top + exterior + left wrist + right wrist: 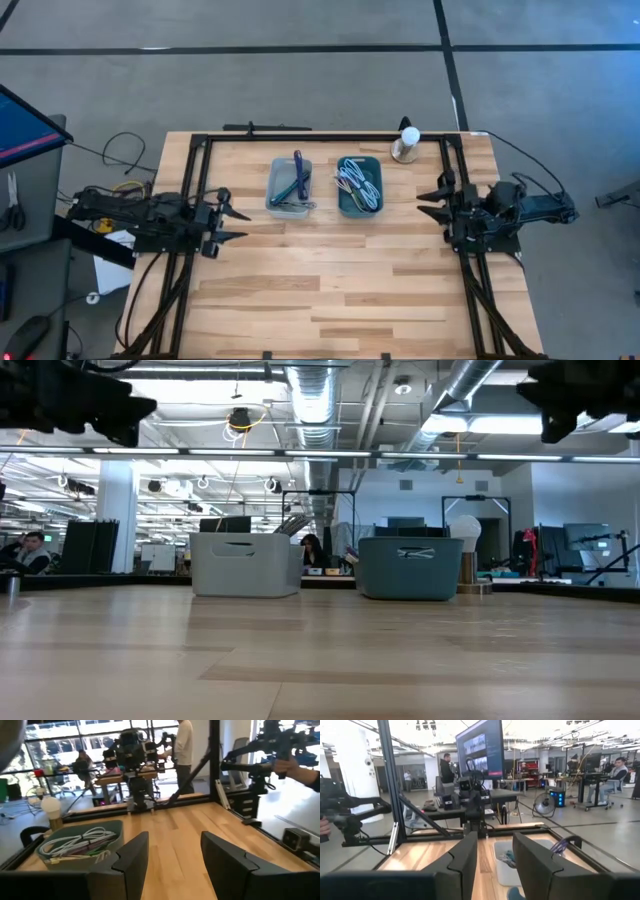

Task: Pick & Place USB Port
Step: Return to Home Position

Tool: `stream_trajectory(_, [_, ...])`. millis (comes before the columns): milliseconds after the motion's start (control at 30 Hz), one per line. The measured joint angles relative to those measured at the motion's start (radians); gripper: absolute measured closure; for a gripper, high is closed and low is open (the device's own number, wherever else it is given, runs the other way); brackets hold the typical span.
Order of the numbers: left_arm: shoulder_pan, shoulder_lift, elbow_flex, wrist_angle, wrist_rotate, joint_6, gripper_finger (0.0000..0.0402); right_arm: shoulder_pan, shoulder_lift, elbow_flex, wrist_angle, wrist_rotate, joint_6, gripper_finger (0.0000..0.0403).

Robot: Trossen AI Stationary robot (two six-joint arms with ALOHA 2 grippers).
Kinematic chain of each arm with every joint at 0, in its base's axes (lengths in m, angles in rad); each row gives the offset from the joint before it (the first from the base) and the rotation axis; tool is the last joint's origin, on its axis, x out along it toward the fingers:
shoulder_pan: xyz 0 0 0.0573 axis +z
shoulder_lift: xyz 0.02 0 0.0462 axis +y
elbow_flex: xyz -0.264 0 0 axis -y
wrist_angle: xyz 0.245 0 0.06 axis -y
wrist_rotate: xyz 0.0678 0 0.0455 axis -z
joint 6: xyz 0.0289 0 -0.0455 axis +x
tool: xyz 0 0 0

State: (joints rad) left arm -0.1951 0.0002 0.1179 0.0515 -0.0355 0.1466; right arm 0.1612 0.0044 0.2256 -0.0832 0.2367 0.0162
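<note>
A light grey bin (290, 187) (246, 565) (506, 865) stands on the table's far half and holds a blue and purple item (299, 175) (561, 844). Right of it, a teal bin (360, 186) (410, 567) (107, 831) holds a tangle of white cables (362, 183) (75, 845). My left gripper (240, 225) (175, 855) hovers open, left of the grey bin. My right gripper (422, 204) (495, 855) hovers open, right of the teal bin. Both point toward the table's middle and hold nothing.
A white ball on a round base (407, 143) (464, 550) (50, 809) stands at the far edge, right of the teal bin. A black frame (190, 200) borders the table. Bare wood (330, 280) lies in front of the bins. People and desks show in the room beyond.
</note>
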Motion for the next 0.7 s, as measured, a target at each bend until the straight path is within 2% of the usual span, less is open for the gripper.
stream_trajectory(133, [0.000, 0.000, -0.047, 0.063, -0.014, 0.003, 0.0220, 0.000, -0.001, -0.049, 0.050, 0.011, -0.010, 0.0285])
stream_trajectory(433, [0.000, 0.000, -0.111, 0.095, -0.025, -0.014, 0.0220, 0.000, -0.001, -0.151, 0.142, 0.037, -0.026, 0.0285])
stream_trajectory(700, [0.000, 0.001, -0.114, 0.092, -0.024, -0.022, 0.0220, 0.000, 0.000, -0.218, 0.189, 0.075, -0.015, 0.0285])
